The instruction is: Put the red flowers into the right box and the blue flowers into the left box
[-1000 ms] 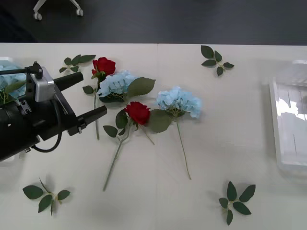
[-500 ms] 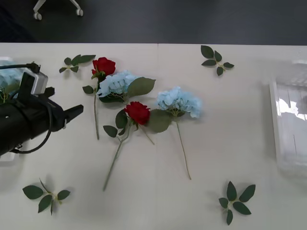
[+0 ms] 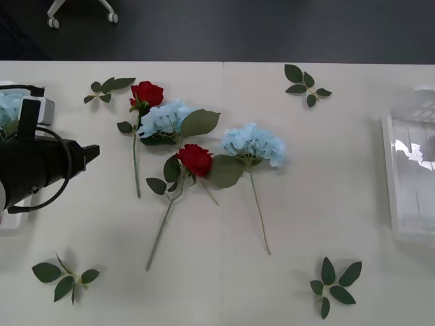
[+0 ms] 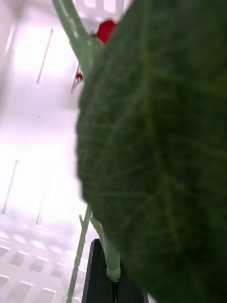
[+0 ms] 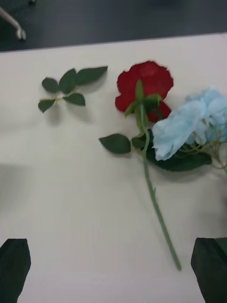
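Two red flowers lie on the table, one at the back [image 3: 147,93], also seen from the left wrist [image 5: 144,83], and one in the middle [image 3: 196,159]. Two blue flowers [image 3: 165,117] [image 3: 255,144] lie beside them. Another blue flower [image 3: 9,105] rests in the left box [image 3: 13,221]. My left gripper [image 3: 90,153] hangs open to the left of the flowers, its fingers [image 5: 14,267] apart above bare table. My right gripper [image 4: 113,284] is shut on the stem [image 4: 106,246] of a red flower [image 4: 106,31] over the clear right box [image 3: 408,176]; a big leaf [image 4: 161,142] hides most of it.
Loose green leaf sprigs lie at the back left [image 3: 107,88], back right [image 3: 306,85], front left [image 3: 64,277] and front right [image 3: 334,284]. The table's far edge runs along the dark floor. Bare table lies between the flowers and the right box.
My left arm has drawn back to the left, away from the flowers and toward the left box. The flowers on the table have not moved.
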Robot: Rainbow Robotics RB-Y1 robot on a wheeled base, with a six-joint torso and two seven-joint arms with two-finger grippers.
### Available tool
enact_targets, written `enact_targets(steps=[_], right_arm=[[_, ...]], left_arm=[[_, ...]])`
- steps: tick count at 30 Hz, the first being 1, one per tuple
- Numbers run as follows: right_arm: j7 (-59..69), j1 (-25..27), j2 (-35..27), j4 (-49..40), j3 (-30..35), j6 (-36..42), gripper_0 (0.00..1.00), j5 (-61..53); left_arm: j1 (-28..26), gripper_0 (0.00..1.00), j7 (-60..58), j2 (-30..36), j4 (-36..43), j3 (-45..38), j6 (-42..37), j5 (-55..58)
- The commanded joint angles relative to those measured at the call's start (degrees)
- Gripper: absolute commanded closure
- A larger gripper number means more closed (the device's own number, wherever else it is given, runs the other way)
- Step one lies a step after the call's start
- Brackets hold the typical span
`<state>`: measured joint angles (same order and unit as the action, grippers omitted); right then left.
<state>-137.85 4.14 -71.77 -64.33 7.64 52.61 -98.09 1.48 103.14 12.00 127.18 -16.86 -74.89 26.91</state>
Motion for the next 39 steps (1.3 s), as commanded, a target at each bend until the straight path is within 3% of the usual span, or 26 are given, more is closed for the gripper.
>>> enact_targets(steps=[1,6,22,25,28,39], right_arm=[[8.5,-0.3,0.9,-2.9,0.4,-0.2,1.0,4.5],[14.4,-0.3,2.4,-6.3,0.3,-0.2,1.0,10.0],[20.7,-0.3,3.4,-8.7,-4.1,-1.3,1.0,15.0],[20.6,-0.3,3.7,-8.7,-4.2,-1.5,0.77,15.0],[20.3,-0.3,4.0,-8.7,-4.1,-1.8,0.49,15.0],[19.8,0.0,4.0,-8.8,-4.2,-2.1,0.48,14.4]], left_arm=[[5.0,0.0,-7.6,0.7,1.1,0.2,-7.3,-5.5],[9.9,0.0,-13.8,0.7,-2.4,2.2,-12.9,-10.0],[25.8,0.0,-20.0,0.7,-25.9,3.3,-12.1,-16.1],[27.8,0.0,-20.3,0.7,-29.5,3.3,-11.0,-17.0],[29.8,0.0,-20.6,0.7,-34.0,3.3,-8.6,-17.9],[36.0,0.0,-20.9,0.7,-49.7,4.2,1.1,-20.2]])
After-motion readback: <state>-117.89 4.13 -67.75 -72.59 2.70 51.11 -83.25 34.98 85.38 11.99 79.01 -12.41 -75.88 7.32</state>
